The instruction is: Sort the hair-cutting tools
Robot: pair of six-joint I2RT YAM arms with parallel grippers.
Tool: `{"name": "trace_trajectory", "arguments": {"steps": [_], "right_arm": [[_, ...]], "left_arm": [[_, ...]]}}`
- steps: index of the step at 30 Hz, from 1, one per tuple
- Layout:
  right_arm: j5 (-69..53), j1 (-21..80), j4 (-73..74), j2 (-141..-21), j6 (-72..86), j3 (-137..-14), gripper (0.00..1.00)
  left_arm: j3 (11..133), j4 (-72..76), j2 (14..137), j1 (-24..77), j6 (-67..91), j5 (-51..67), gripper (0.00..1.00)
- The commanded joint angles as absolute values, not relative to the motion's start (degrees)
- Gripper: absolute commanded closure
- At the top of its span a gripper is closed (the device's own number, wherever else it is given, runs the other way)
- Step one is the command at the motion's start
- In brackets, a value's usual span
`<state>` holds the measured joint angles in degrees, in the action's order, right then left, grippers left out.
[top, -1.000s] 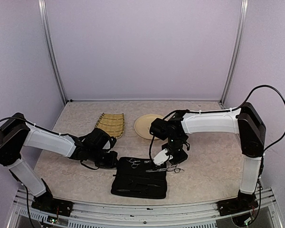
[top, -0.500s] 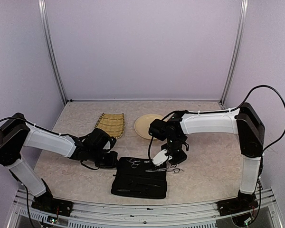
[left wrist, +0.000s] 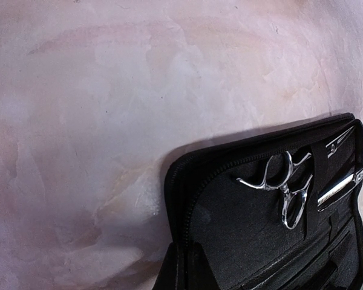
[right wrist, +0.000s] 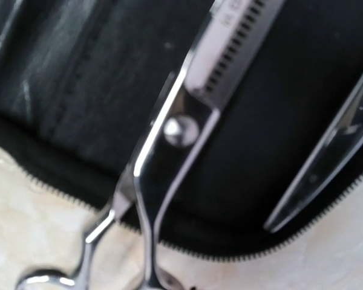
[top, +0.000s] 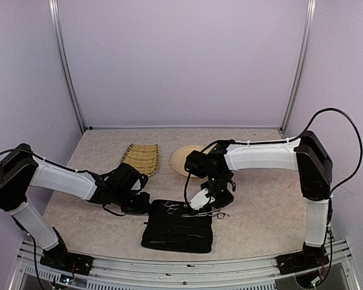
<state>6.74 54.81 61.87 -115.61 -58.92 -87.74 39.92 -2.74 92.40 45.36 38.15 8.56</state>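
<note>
1. Right gripper [top: 201, 202]: jaws fully closed, over the right edge of the zip case [top: 175, 237]. It pinches the toothed scissors.
2. Toothed scissors [right wrist: 180, 130]: held in it, blade over the case, ring handles out over the table [top: 260, 211].
3. Left gripper [top: 140, 205]: closed, clamped on the case's left edge.
4. Second scissors [left wrist: 287, 190]: tucked in a case pocket, handles showing.
5. Bamboo tray [top: 140, 158] and plate [top: 183, 160]: side by side behind the case.

The top external view looks down from above and behind the arm bases [top: 57, 257] over the whole table [top: 260, 223]. The left wrist view faces the black case [left wrist: 242, 241] from low and near; the right wrist view, very close and blurred, shares its toothed scissors [right wrist: 181, 130].
</note>
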Motion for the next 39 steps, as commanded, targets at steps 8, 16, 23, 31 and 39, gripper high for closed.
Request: {"name": "trace_trajectory", "arguments": {"steps": [8, 16, 23, 31, 39], "right_arm": [[6.88, 55.95, 64.38, -113.82, -59.68, -86.91, 1.0], [6.92, 55.95, 66.24, -113.71, -59.93, -87.5, 1.0], [7.06, 56.5, 68.33, -115.27, -59.36, -90.66, 1.0], [7.15, 57.34, 71.7, -118.47, -57.59, -95.55, 1.0], [8.97, 57.57, 72.4, -118.32, -57.14, -95.64, 1.0]], "left_arm": [[41.29, -2.02, 93.32, 45.88, 37.36, 8.67, 1.0], [40.98, -1.96, 93.0, 45.87, 37.59, 8.48, 1.0], [40.87, -1.67, 93.03, 45.9, 37.64, 8.68, 1.0], [40.26, -1.36, 92.64, 45.88, 37.79, 8.62, 1.0], [39.66, -1.28, 91.74, 45.9, 38.05, 8.34, 1.0]]}}
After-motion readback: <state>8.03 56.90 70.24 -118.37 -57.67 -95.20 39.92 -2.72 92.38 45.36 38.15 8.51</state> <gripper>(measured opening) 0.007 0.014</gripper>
